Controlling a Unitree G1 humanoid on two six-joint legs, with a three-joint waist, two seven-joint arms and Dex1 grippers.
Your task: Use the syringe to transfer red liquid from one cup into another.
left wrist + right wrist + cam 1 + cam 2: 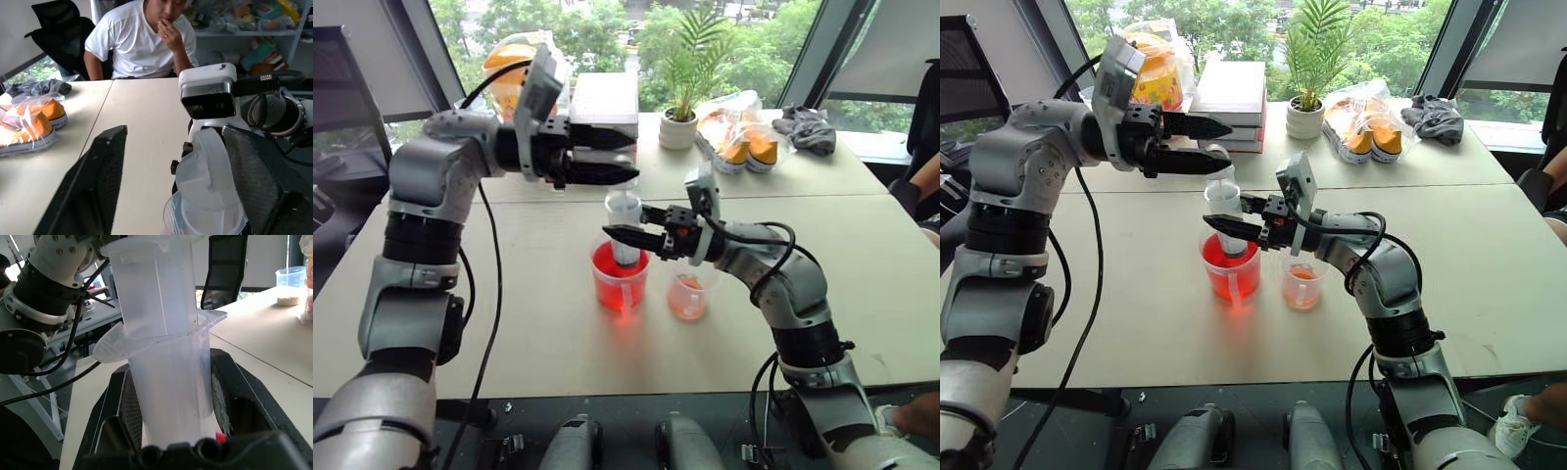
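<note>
On the far table we see a potted plant point(680, 116), stacked books point(604, 103) to its left, bagged orange shoes point(744, 144) and grey cloth point(806, 128) to its right; a white-shirted person point(145, 39) sits at the table's right side

The big frosted-clear plastic syringe point(168, 362) looks smooth and cloudy, mid-frame. Below it, the larger clear plastic cup point(620, 279) of glossy red liquid point(612, 269) gleams. The pale beige desk point(538, 323) is matt and smooth. At upper right lies a crumpled grey cloth point(805, 127).
</note>
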